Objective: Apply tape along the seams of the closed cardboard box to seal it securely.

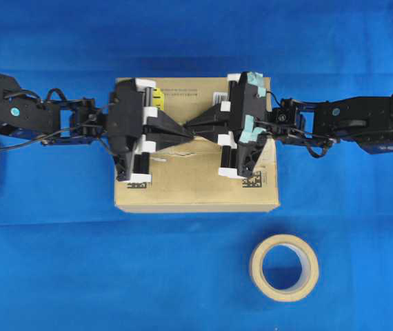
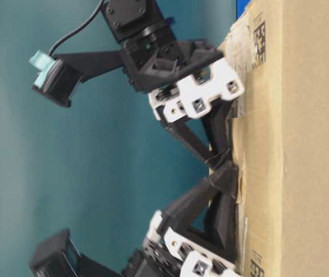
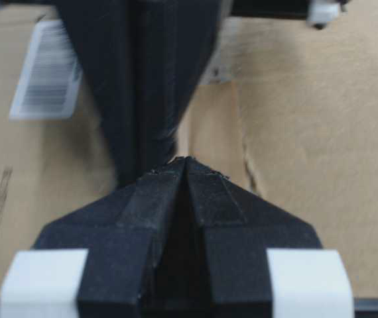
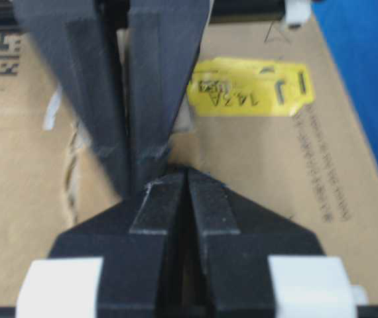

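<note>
The cardboard box (image 1: 196,183) lies flat in the middle of the blue cloth. My left gripper (image 1: 185,133) and right gripper (image 1: 191,126) meet tip to tip over its top, both shut with nothing between the fingers. From table level, the right gripper (image 2: 222,158) and the left gripper (image 2: 225,173) both press down on the box top. A smooth tan patch, the tape (image 3: 212,126), lies flat just beyond my left gripper (image 3: 186,161). The ragged seam (image 1: 183,156) runs just in front of the tips. My right gripper (image 4: 186,171) points toward the yellow sticker (image 4: 249,96).
A cream tape roll (image 1: 284,267) lies on the cloth in front of the box, to the right. A white barcode label (image 3: 46,79) and a black matrix code (image 1: 252,181) mark the box top. Both arms stretch in from the sides.
</note>
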